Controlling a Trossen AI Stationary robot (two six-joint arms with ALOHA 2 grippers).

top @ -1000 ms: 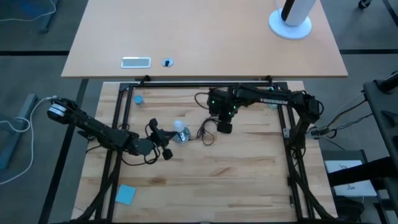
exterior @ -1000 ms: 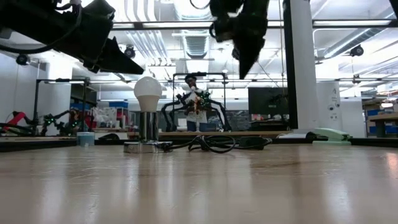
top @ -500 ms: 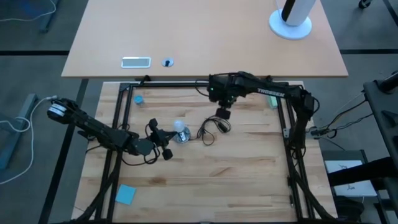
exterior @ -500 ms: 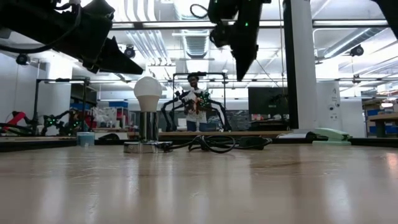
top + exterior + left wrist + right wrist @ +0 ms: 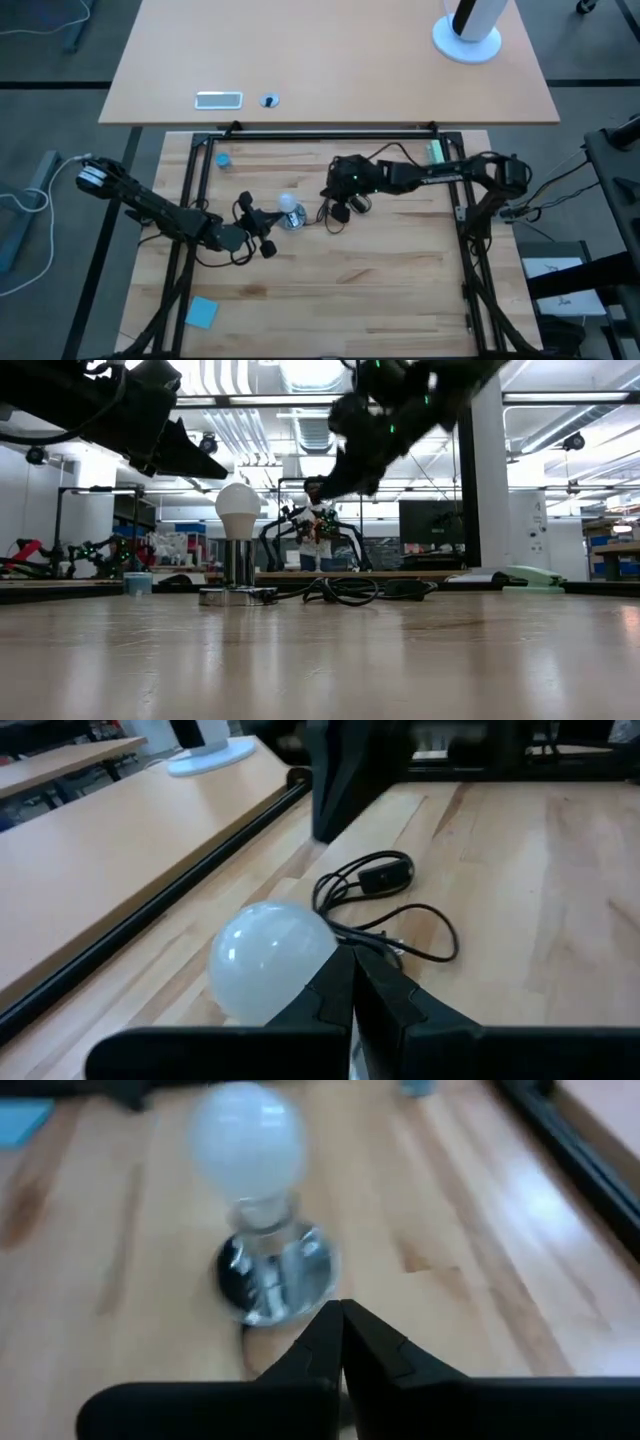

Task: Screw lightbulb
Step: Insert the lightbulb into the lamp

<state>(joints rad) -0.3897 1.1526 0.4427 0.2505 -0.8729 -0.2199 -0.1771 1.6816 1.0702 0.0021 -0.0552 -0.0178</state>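
The white frosted lightbulb (image 5: 289,203) stands upright with its base in the round silver socket disc (image 5: 292,221), which lies on the wooden table; both also show in the low view (image 5: 238,510). My left gripper (image 5: 270,232) is shut and hovers just left of the bulb, above the table (image 5: 226,475); in its wrist view (image 5: 352,982) the bulb (image 5: 268,960) is right behind the fingertips. My right gripper (image 5: 336,207) is shut and slants down toward the bulb from the right (image 5: 322,492); in its wrist view (image 5: 340,1325) the bulb (image 5: 247,1142) and socket (image 5: 275,1275) lie ahead.
The socket's black cord with its switch (image 5: 340,212) lies looped to the right of the socket, under my right gripper. A small blue cap (image 5: 222,158) sits at the far left, and a blue pad (image 5: 201,312) at the near left. Black frame rails (image 5: 300,135) border the table.
My right gripper first rose and drew toward the far edge. It then swung down and toward the table's left, toward the bulb, tipping from pointing down to slanting at the bulb. The bulb, the socket and my left gripper have kept still.
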